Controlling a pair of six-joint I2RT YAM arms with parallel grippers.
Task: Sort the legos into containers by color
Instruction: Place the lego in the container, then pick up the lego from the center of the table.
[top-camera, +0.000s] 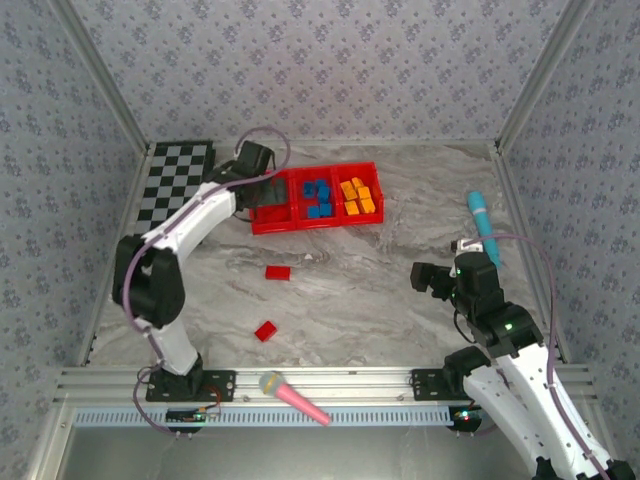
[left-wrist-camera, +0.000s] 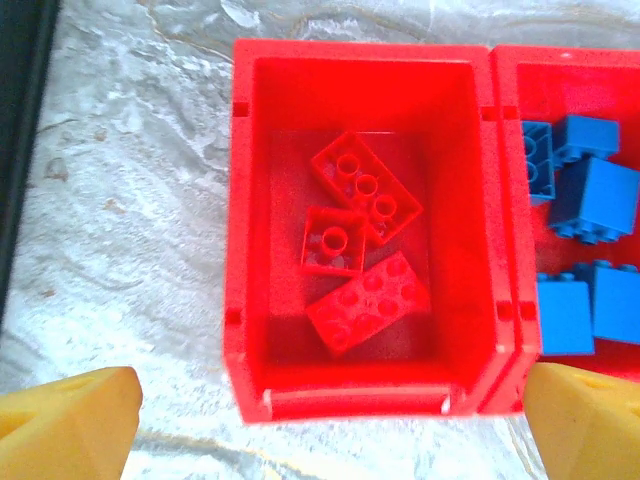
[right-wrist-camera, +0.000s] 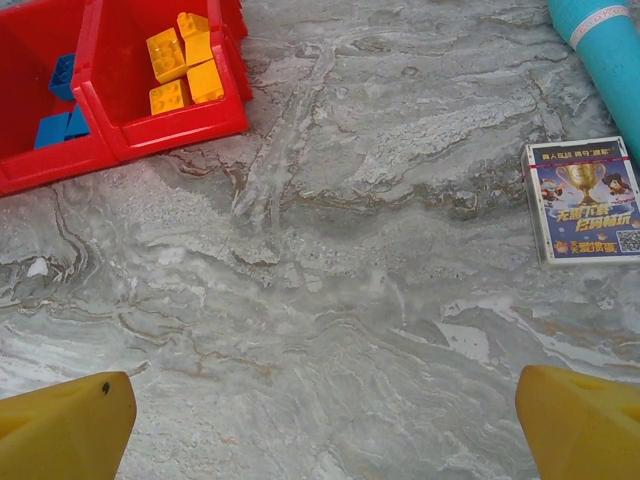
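While the left gripper (top-camera: 265, 194) hangs over the left compartment (left-wrist-camera: 240, 200) of the red tray (top-camera: 315, 226), its yellow fingers (left-wrist-camera: 70, 425) are seen spread wide in the left wrist view, one at each lower corner, and nothing is held between them. The tray is found near the far edge of the table (top-camera: 380, 290), somewhat left of centre.

Three red legos (left-wrist-camera: 365, 185) are recorded inside the left compartment, lying flat and touching one another. The middle compartment (top-camera: 318, 220) is loaded with blue legos (left-wrist-camera: 590, 250), and the right compartment (right-wrist-camera: 170, 130) with orange-yellow legos (right-wrist-camera: 185, 65).

Two red pieces are noted outside the tray on the bare table. One loose red lego (top-camera: 277, 272) lies in front of the tray, toward the middle of the table. A second loose red lego (top-camera: 265, 331) lies closer to the near edge, left of centre. Both are well apart from either gripper.

The right gripper (right-wrist-camera: 320, 430) is held above bare table near the right edge, its fingertips likewise set far apart and empty.

Other items are logged as follows. A teal microphone (top-camera: 482, 225) lies along the right edge, with a small printed card box (right-wrist-camera: 583, 198) just beside it. A pink microphone (top-camera: 292, 395) rests at the near edge between the arm bases. A checkered board (top-camera: 175, 180) occupies the far left corner.
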